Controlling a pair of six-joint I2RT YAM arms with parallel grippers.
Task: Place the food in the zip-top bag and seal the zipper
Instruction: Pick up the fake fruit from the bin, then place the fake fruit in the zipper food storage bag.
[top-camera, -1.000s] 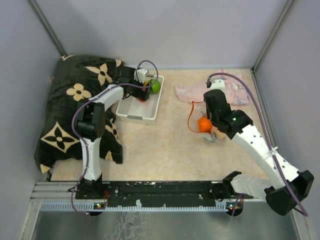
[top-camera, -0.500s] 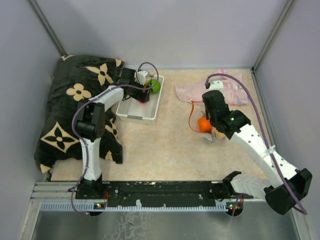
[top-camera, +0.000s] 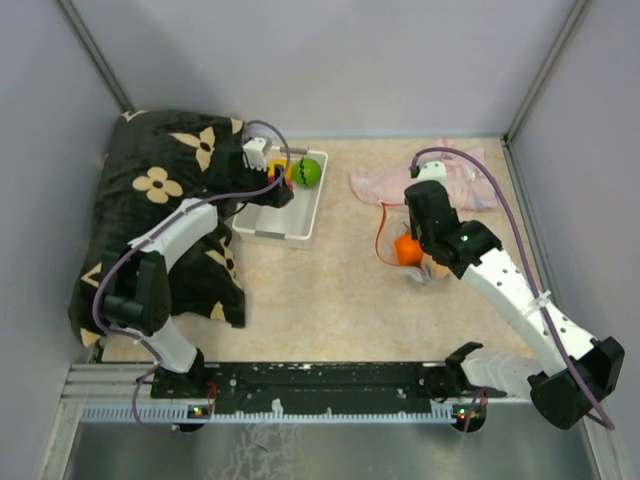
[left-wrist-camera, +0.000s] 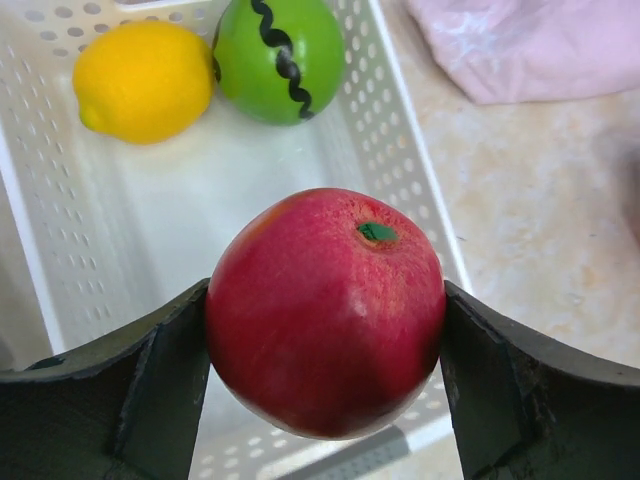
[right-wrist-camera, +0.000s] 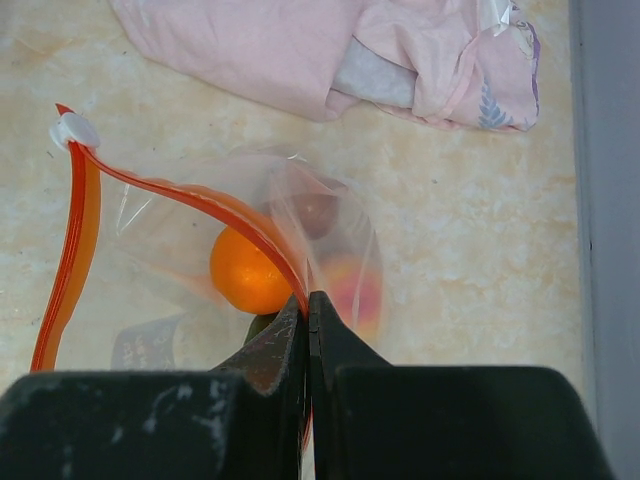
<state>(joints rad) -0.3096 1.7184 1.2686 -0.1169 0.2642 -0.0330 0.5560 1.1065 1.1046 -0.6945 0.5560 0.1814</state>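
Red apple (left-wrist-camera: 325, 312) clamped in left hand (left-wrist-camera: 325, 300).

I'm watching my left gripper (top-camera: 272, 183) hovering over the white slotted plastic basket (top-camera: 262, 222), with a small red toy fruit (top-camera: 268, 175) showing at its fingers. Just ahead of it, a yellow toy lemon (top-camera: 278, 170) and a bright green toy ball (top-camera: 309, 172) are lying in the basket. My right gripper (top-camera: 424, 260) is sitting half-hidden under its arm at the clear plastic zip-top bag (top-camera: 420, 272). The round orange toy fruit (top-camera: 407, 248) is lying just to its left, and the red-orange zipper strip (top-camera: 379, 235) is pinched in its jaws.
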